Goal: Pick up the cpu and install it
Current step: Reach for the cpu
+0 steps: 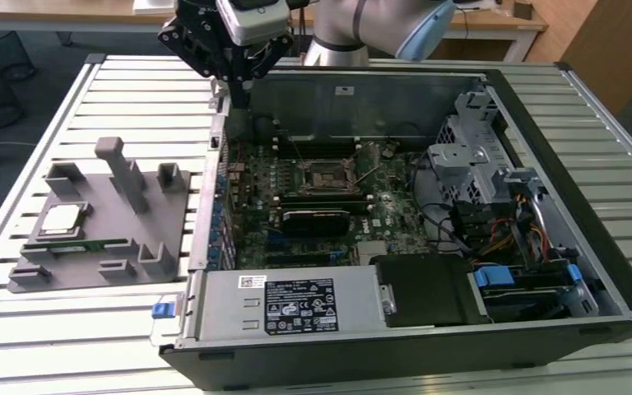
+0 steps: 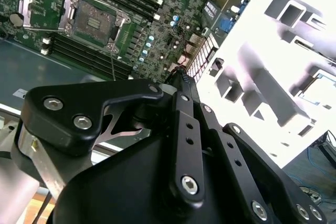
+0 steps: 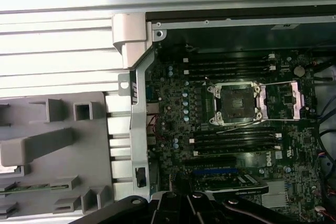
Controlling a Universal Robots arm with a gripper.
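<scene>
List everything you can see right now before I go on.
holder: one, grey, on the slatted table.
cpu: one, silver, on the holder, exterior view's left.
memory stick: one, green, on the holder beside the cpu.
computer case: one, black, open, exterior view's right.
cpu socket: one, empty, on the green motherboard inside.
gripper: one, black, above the case's wall, apart from the cpu.

A slatted table (image 1: 129, 90) bears a grey fixture (image 1: 105, 248) and a computer case (image 1: 349, 351).
</scene>
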